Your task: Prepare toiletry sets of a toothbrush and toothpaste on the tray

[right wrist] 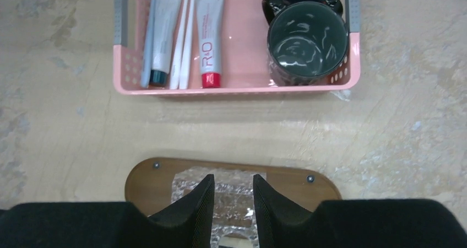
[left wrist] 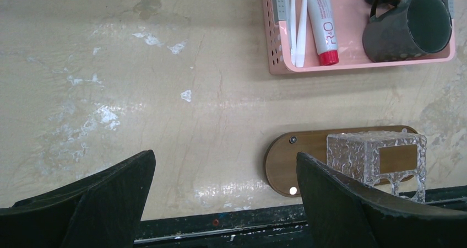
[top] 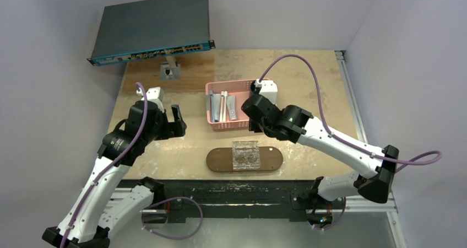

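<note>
Nothing is set on the tray (top: pixel 217 161) yet; only a clear textured holder (top: pixel 246 155) stands on it. The toothbrushes (right wrist: pixel 182 38) and tubes (right wrist: pixel 211 38) lie side by side in the left part of the pink basket (right wrist: pixel 237 88), with the mugs (right wrist: pixel 307 41) at its right.

The step is judged to be a first pick from the basket. The brushes lie touching, with a tube close on either side, so a narrow top-down pinch across one handle is advised.

The right claw (right wrist: pixel 233 177) is pointed toward the holder, pressed almost together, nothing in it. The left claw (left wrist: pixel 224 157) is spread wide and empty over the bench (left wrist: pixel 137 82) left of the basket, arm bent.
</note>
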`<state>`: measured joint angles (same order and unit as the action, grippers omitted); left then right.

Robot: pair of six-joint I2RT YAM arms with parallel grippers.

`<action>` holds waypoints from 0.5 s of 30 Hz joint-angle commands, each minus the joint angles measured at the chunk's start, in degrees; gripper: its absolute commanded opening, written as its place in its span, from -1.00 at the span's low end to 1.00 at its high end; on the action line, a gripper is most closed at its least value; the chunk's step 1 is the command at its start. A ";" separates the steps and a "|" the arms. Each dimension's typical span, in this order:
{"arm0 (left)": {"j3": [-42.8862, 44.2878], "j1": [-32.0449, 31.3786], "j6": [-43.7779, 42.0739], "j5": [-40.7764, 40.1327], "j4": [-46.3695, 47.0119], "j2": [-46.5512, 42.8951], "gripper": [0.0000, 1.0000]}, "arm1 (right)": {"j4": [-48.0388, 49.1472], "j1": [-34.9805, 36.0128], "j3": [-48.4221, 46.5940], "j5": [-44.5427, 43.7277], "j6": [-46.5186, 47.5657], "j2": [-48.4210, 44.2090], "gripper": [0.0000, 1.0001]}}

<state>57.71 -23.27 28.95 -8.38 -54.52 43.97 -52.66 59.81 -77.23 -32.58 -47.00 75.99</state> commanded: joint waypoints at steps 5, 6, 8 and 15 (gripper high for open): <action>0.97 0.42 -0.99 1.31 1.70 0.42 1.00 | 7.81 -9.66 -3.93 6.20 14.75 5.20 -0.28; 0.92 0.42 -1.11 1.69 1.82 0.42 1.00 | 8.62 -10.78 -4.18 6.89 15.86 5.87 -0.28; 0.75 0.42 -1.34 2.45 2.32 0.55 1.00 | 11.00 -13.75 -3.85 9.88 18.50 7.01 -0.26; 0.82 0.42 -1.88 3.87 2.46 1.66 1.00 | 13.92 -18.71 -6.40 15.34 22.76 14.23 -0.28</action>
<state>57.74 -23.27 28.27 -5.89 -54.04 45.17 -42.22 42.46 -79.70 -21.06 -28.47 87.07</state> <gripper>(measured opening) 0.998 0.363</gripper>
